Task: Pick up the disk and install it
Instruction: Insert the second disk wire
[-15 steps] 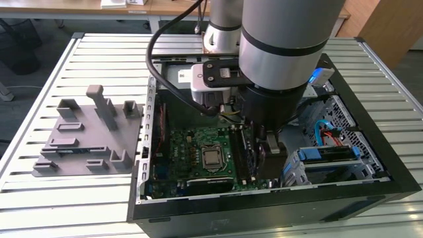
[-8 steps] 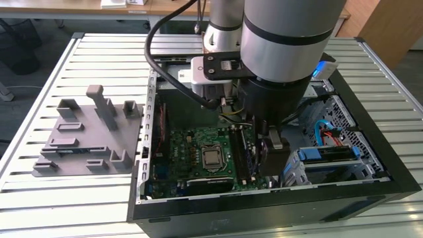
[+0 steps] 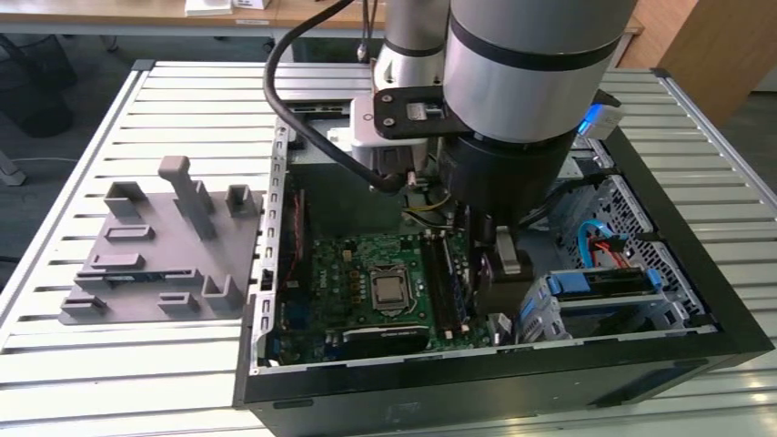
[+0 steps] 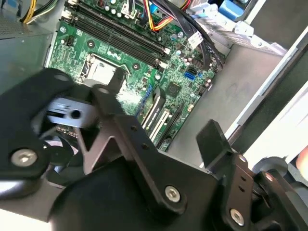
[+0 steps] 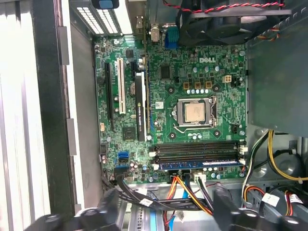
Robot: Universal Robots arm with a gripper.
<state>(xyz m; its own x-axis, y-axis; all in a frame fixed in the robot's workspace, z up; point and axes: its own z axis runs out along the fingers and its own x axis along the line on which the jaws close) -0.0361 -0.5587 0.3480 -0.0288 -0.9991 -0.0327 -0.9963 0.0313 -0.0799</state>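
Note:
My gripper [image 4: 161, 108] hangs inside the open computer case [image 3: 716, 300], low over the green motherboard [image 5: 192, 86]. Its two black fingers [image 4: 211, 137] stand wide apart, and only the board shows between them, so it is open and holds nothing. In the first wrist view the gripper [image 5: 166, 199] sits over the cable bundle beside the memory slots. At the exterior view's right, a flat blue-edged piece [image 3: 595, 284] lies in the top of the silver drive cage [image 3: 607, 314]. It looks like the disk, but its label is hidden, so I cannot tell for sure.
A grey fixture [image 3: 158, 246] with upright posts and slots lies on the slatted table at the exterior view's left, with a thin green stick in its long slot. Orange, yellow and black cables [image 5: 185, 192] run near the fingers. A fan [image 5: 226, 21] and a grey metal box [image 5: 276, 82] border the motherboard.

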